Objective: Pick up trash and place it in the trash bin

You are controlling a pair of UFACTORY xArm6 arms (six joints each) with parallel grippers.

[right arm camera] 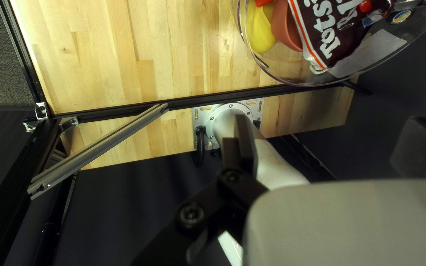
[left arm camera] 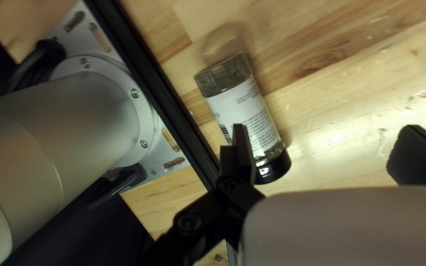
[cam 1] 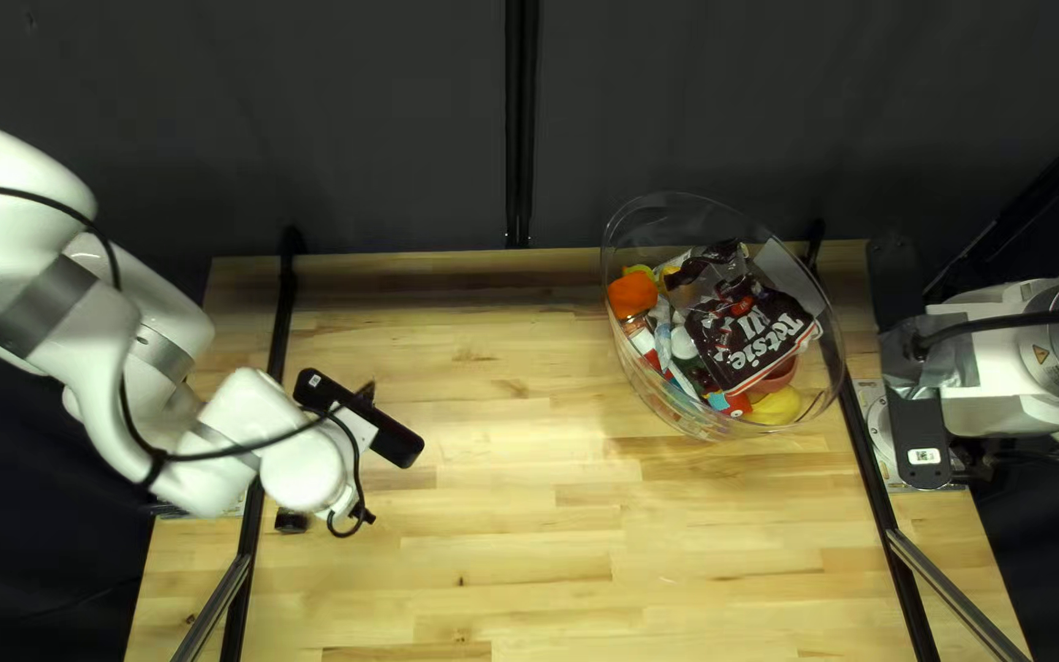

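With its fingers spread apart, the left pincer (left arm camera: 327, 138) is hanging over the worktop (left arm camera: 346, 113), nearer than the likewise spread right pincer (right arm camera: 327, 130), while the jar (left arm camera: 245, 108) is lying beside the rail (left arm camera: 157, 93), offset toward the rail-side finger (left arm camera: 243, 145), which is partly hiding it, its long axis steeply crossing their gap.

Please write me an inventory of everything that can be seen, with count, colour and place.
jar: 1, white label, black cap, lying beside the left rail
bin: 1, transparent, on the table's right part
candy bag: 1, dark brown, in the bin
orange item: 1, orange, in the bin
other bin contents: too jumbled to count, mixed colours
table: 1, light wood, under the bin
left rail, right rail: 2, black, along the table's sides
curtain: 1, dark, behind the table
arms: 2, white and grey, one per side
left gripper, right gripper: 2, black, on the arms, fingers open
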